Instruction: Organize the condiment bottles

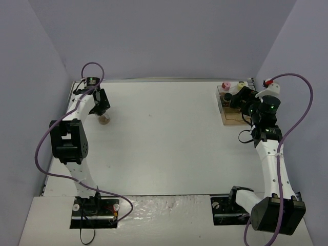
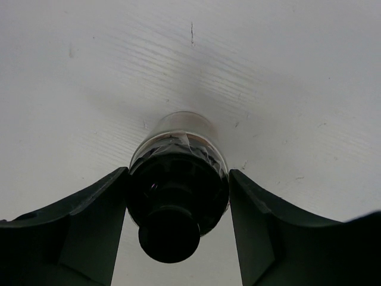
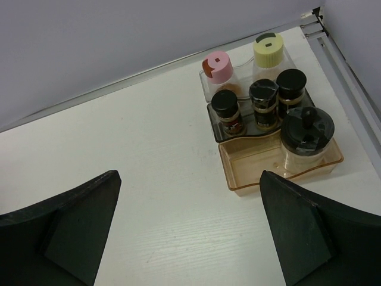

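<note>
Fingers [image 2: 89, 232] of the left gripper [image 2: 178, 174] press both sides of the black knobbed lid of a glass jar [image 2: 178, 196], upright on the white table [image 2: 286, 71], far left. Right gripper [image 3: 189, 176]: spread wide, empty. Beyond it, an amber tray [image 3: 250, 179] holds a second knob-lidded jar [image 3: 306, 134], three black-capped shakers [image 3: 263, 98], a pink-capped bottle [image 3: 215, 65] and a yellow-capped bottle [image 3: 269, 47].
</note>
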{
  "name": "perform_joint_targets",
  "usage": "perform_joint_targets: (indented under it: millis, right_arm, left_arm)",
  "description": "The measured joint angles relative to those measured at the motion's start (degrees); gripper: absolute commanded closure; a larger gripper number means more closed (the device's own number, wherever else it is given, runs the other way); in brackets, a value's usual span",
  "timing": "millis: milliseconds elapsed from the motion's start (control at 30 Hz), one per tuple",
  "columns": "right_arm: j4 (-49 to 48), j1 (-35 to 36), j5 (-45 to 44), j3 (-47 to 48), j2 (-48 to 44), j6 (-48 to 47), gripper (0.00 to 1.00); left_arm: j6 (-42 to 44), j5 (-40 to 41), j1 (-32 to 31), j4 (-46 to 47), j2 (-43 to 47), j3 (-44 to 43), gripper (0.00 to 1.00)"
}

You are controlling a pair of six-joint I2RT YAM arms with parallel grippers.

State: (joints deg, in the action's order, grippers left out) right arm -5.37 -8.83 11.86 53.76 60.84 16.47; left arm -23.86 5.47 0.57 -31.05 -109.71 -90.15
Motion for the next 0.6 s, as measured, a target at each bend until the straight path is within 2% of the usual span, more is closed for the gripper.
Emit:
perform_joint_targets:
  millis: [167,233,467,533,600]
  right_arm:
    - [-0.02,1.23,1.12,-0.01,-0.28,-0.19,0.00]
    - [-0.02,2.90,1.49,-0.01,-0.29,-0.48,0.00]
    - [0.14,12.11,4.11,-0.01,-0.22,-2.73,0.00]
    - [0.39,13.65,4.36,-0.12,-0.22,-3.28,0.00]
    - [0.47,14.94,4.54,-0.66,-0.24,-3.70,0.00]
  left_arm:
    - [1.11,-1.38,-3.86,0.11,0.04,0.00,0.76]
    - [1.34,-1.50,-7.73,0.06,0.09,0.00,0.76]
    - [1.77,-3.94,-31.04,-0.04,-0.44,-1.23,0.75]
    - [1.94,-4.74,-37.67,-0.03,-1.45,-2.50,0.70]
    - [2.08,-5.45,-42.69,0.13,-2.29,-3.63,0.59]
